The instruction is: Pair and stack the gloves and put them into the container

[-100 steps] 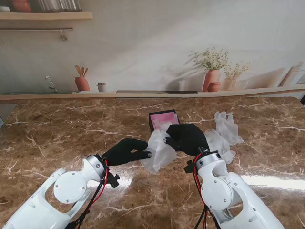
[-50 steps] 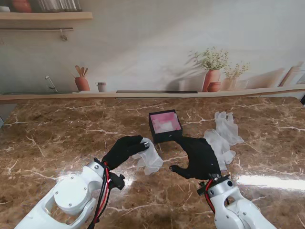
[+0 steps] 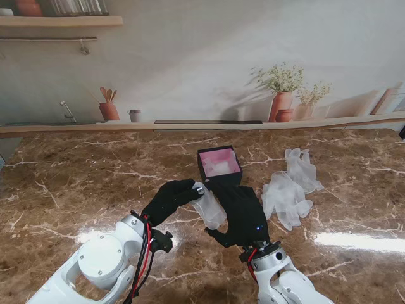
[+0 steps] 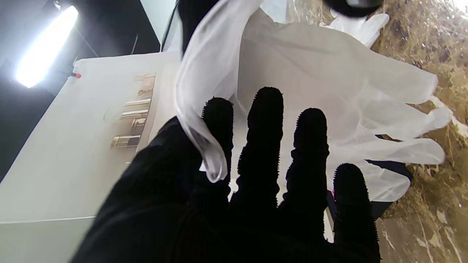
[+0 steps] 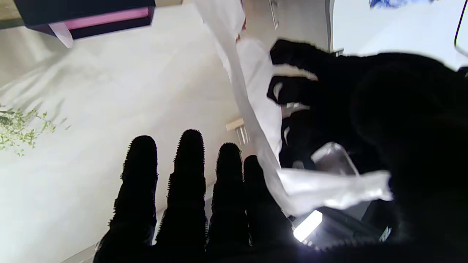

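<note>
My left hand (image 3: 171, 199) is shut on a thin translucent white glove (image 3: 209, 207), pinching its edge between thumb and forefinger (image 4: 218, 120). The glove (image 4: 329, 84) hangs spread out beyond the fingers, just nearer to me than the container. The container (image 3: 219, 166) is a small black box with a pink inside; something pale lies in it. My right hand (image 3: 243, 214) is open, fingers straight (image 5: 190, 175), right beside the hanging glove (image 5: 252, 120) and facing my left hand (image 5: 365, 109). A pile of more white gloves (image 3: 288, 187) lies on the table to the right.
The brown marble table (image 3: 76, 183) runs to a back ledge with terracotta pots (image 3: 281, 104) and a utensil pot (image 3: 109, 111). The container (image 5: 84, 18) shows in the right wrist view beyond the fingers.
My right hand let go of the glove, drew back toward me, then moved left up against it. My left hand kept its hold and carried the glove slightly toward the container.
</note>
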{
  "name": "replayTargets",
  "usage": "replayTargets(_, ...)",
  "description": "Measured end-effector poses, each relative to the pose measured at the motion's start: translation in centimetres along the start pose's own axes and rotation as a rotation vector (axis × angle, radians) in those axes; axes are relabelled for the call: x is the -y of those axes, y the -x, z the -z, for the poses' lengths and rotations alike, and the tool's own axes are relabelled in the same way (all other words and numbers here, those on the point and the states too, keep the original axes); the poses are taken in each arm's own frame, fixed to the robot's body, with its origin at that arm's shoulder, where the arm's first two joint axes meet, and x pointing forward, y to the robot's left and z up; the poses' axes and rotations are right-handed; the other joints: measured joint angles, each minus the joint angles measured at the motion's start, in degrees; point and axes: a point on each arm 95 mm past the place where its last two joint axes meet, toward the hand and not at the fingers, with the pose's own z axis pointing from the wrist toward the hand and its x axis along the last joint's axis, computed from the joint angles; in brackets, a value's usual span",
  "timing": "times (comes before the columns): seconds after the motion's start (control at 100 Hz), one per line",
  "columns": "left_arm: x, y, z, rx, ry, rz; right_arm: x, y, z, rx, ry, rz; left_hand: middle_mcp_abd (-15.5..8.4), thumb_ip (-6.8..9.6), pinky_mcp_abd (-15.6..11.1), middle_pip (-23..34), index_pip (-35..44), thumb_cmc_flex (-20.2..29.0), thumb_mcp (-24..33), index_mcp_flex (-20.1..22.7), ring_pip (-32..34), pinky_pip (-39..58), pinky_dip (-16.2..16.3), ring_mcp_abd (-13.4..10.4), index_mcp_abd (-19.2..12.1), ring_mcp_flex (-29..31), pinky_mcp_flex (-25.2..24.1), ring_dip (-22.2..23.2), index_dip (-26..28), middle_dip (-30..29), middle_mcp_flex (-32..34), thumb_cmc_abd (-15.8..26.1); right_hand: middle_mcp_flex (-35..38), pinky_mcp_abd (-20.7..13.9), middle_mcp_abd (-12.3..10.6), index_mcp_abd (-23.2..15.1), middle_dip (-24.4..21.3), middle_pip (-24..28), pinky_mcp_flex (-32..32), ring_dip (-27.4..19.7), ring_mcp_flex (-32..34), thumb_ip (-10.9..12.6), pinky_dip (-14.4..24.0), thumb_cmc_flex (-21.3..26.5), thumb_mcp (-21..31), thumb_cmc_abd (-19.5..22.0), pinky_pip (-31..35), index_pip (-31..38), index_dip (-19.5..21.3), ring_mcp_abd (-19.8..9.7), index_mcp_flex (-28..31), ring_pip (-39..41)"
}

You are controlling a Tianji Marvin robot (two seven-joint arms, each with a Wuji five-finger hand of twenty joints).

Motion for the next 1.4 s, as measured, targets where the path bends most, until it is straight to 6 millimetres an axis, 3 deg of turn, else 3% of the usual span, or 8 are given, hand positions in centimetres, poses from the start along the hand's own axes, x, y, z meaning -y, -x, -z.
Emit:
replayTargets(0.19, 0.0, -0.1, 0.0, 0.003, 0.0, -0.017, -0.9, 0.0, 0.1, 0.046, 0.261, -0.042, 0.01, -0.01, 0.0, 0.0, 0.01, 0.0, 0.0, 0.0, 0.0, 0.0, 0.0, 0.0, 0.0, -0.01, -0.01, -0.14, -0.07, -0.46, 0.0, 0.0, 16.49, -1.02, -4.28, -12.54, 8.01, 11.7, 6.67, 4.61, 12.13, 0.0, 0.64, 3.02, -8.21, 8.24, 6.36, 19.81, 14.98, -2.73, 15.45, 12.42)
replayTargets(0.32, 0.0, 0.0, 0.1, 0.009, 0.005, -0.017, -1.8, 0.3, -0.7, 0.022, 0.206, -0.078, 0.01, -0.11, 0.0, 0.0, 0.01, 0.0, 0.0, 0.0, 0.0, 0.0, -0.01, 0.0, 0.02, -0.01, -0.01, -0.16, -0.12, -0.48, 0.0, 0.0, 33.62, -1.15, -5.56, -21.73, 13.54, 12.43, 9.98, 8.02, 19.11, -2.39, 2.17, 8.31, -3.63, 8.77, 11.87, 37.58, -1.37, -3.49, 31.45, 17.57)
replayTargets(0.45, 0.0, 0.0, 0.1, 0.01, 0.023, -0.023, -2.4, 0.2, -1.0, 0.012, 0.191, -0.108, 0.01, -0.26, 0.0, 0.0, 0.02, 0.01, 0.0, -0.01, 0.0, 0.0, -0.11, 0.0, 0.03, -0.06, -0.05, -0.28, -0.82, -0.57, -0.01, 0.0, 38.72, -0.92, -5.6, -21.83, 16.2, 10.99, 12.39, 9.99, 22.52, -3.51, 4.64, 8.32, -0.89, 10.41, 16.57, 40.27, -4.0, -3.53, 34.21, 20.82)
replayTargets(0.61, 0.8, -0.1, 0.6, 0.02, 0.062, -0.053, -3.1, 0.7, -1.2, 0.018, 0.115, -0.185, 0.79, 0.22, 0.01, -0.59, -2.09, -1.56, -3.26, -1.84, -0.13, 0.0, -0.84, 0.19, 0.03, -2.94, -0.64, -0.74, -4.71, 0.74, -3.76, 0.22, 41.24, -0.02, -4.25, -21.31, 18.75, 11.36, 15.6, 12.44, 24.58, -3.55, 7.35, 8.37, 0.66, 10.97, 23.52, 40.51, 1.38, -3.03, 35.28, 24.89)
replayTargets(0.86, 3.6, 0.1, 2.0, -0.008, -0.037, -0.387, -4.6, 0.9, -1.6, 0.03, 0.076, -0.254, -1.51, 3.02, 2.83, 1.91, -13.33, -6.74, -12.47, -12.22, -0.11, 3.19, -0.88, 1.43, 0.28, -2.93, 2.57, 0.18, -4.68, 8.24, -11.96, 0.02, 43.94, 0.64, -3.16, -19.46, 19.82, 12.48, 17.93, 14.26, 27.56, -3.59, 8.45, 8.36, 2.53, 10.82, 27.78, 40.94, 3.55, -2.25, 36.62, 28.6)
replayTargets(1.01, 4.6, -0.2, 2.7, -0.101, -0.011, -0.414, -4.5, 0.8, -1.7, 0.046, 0.044, -0.303, -3.74, 3.94, 1.33, -6.4, -34.46, -12.43, -5.89, -18.89, -11.18, -9.08, -5.93, -0.93, 0.35, -17.38, -2.62, -5.82, -25.5, 4.41, -31.8, -8.38, 45.4, 1.3, -2.43, -18.73, 19.84, 12.61, 18.52, 14.39, 28.56, -3.6, 8.46, 8.36, 2.83, 10.33, 28.6, 40.98, 3.58, -1.63, 37.55, 29.92)
replayTargets(1.19, 4.3, 0.1, 3.1, -0.155, 0.171, -0.488, -4.1, 0.4, -1.7, 0.078, 0.032, -0.316, -4.67, 3.83, -3.51, -11.77, -37.9, -14.76, -2.34, -20.54, -20.6, -34.73, -4.61, -4.86, 0.32, -29.24, -4.07, -13.34, -29.24, -1.29, -43.8, -15.03, 46.75, 2.01, -1.74, -17.17, 19.84, 12.84, 19.09, 14.98, 29.78, -3.6, 8.47, 8.66, 3.48, 10.33, 29.99, 42.01, 3.58, -1.0, 37.7, 30.78)
replayTargets(1.4, 3.7, 0.7, 2.7, -0.183, 0.215, -0.827, -3.7, 0.2, -1.8, 0.104, 0.017, -0.394, -5.39, 2.71, -4.28, -11.46, -38.55, -14.81, 10.98, -23.18, -21.4, -37.7, -4.61, -5.31, -1.42, -30.61, -4.11, -14.04, -29.92, -1.82, -46.21, -20.6, 47.47, 2.16, -1.09, -15.61, 19.84, 13.16, 19.14, 15.58, 29.77, -3.6, 8.47, 8.81, 4.07, 10.32, 30.73, 42.89, 3.4, -0.34, 39.39, 31.42)
